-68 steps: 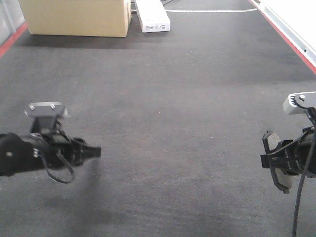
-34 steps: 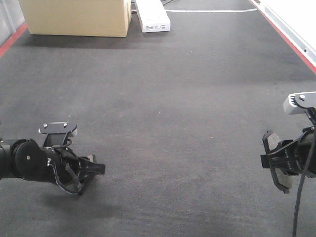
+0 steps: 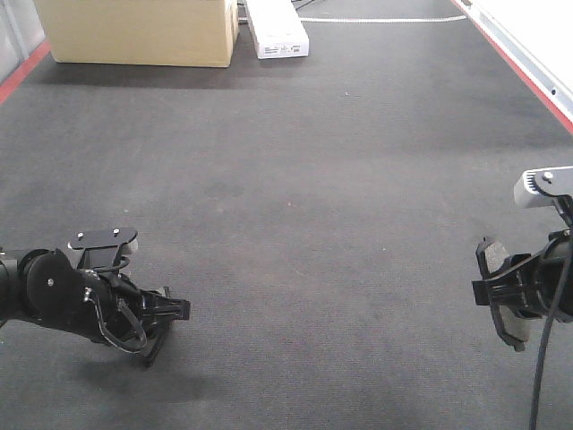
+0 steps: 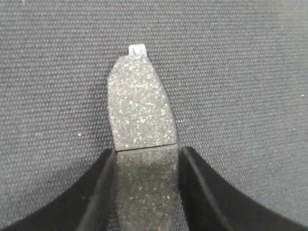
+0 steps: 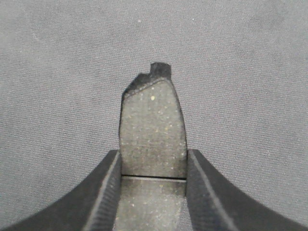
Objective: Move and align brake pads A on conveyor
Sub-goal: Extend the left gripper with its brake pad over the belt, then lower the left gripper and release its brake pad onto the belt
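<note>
A cardboard box and a white carton stand at the upper left and top centre of the conveyor, well apart from both arms. At lower left, the left gripper reaches low over the belt, fingers pressed against one brake pad. At the lower right edge, the right gripper hangs higher, clamping another brake pad by its sides.

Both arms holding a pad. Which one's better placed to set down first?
Left, probably. The left gripper sits low over the conveyor, shadow close beneath it, gripping the left pad. The right gripper holds the right pad higher, tilted.
</note>
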Robot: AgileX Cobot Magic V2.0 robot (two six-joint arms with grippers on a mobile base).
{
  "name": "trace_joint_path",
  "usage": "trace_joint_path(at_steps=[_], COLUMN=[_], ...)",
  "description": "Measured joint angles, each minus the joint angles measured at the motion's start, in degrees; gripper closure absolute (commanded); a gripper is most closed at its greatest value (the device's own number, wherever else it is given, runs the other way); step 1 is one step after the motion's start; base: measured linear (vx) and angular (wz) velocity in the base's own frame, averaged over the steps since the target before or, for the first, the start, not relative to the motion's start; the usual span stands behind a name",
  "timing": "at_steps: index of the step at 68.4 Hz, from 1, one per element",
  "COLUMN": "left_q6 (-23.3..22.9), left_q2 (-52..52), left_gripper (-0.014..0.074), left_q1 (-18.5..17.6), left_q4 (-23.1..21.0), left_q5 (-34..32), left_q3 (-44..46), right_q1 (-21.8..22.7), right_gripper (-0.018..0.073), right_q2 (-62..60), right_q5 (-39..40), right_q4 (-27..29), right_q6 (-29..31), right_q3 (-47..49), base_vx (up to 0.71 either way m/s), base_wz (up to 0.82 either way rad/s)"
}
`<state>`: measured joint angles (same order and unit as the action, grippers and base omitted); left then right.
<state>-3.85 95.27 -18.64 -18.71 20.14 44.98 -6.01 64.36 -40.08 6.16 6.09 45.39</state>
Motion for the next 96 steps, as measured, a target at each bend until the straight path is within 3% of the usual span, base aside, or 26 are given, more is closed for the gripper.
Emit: trace_joint_path(at_steps=[11,20,36,53,67,96], left_q6=[-0.3,-0.4,-2.1,-2.7,-2.8,-2.9], left_q2=[-0.5,-3.9,-18.7,-37.3,-50.8,-73.7], left_gripper=[0.0115,0.012,0.0284,0.0608,0.0604,0.0603], left_q1=[0.0,0.0,0.0,0.0,0.0,0.0], left_q4=[0.6,2.9,8.5,13.9,17.6,17.8], left_q5=[2.7,3.0,4.0,13.8,17.2,11.1], left_q3=[0.0,0.0,-2.3,-6.9,-9.5,-16.0], right_q1=[0.0,0.0,0.0,0.0,0.0,0.0], right_gripper=[0.0569,0.0569,0.0569,0.0569,0.0569,0.0569], right_q2=[0.0,0.0,0.0,0.0,0.0,0.0], right_q5=[0.0,0.0,0.0,0.0,0.0,0.0], right_q4=[0.0,0.0,0.0,0.0,0.0,0.0], right_q6=[0.0,0.0,0.0,0.0,0.0,0.0], right_q3=[0.0,0.0,0.0,0.0,0.0,0.0], base_vx=[0.0,0.0,0.0,0.0,0.0,0.0], base_wz=[0.0,0.0,0.0,0.0,0.0,0.0])
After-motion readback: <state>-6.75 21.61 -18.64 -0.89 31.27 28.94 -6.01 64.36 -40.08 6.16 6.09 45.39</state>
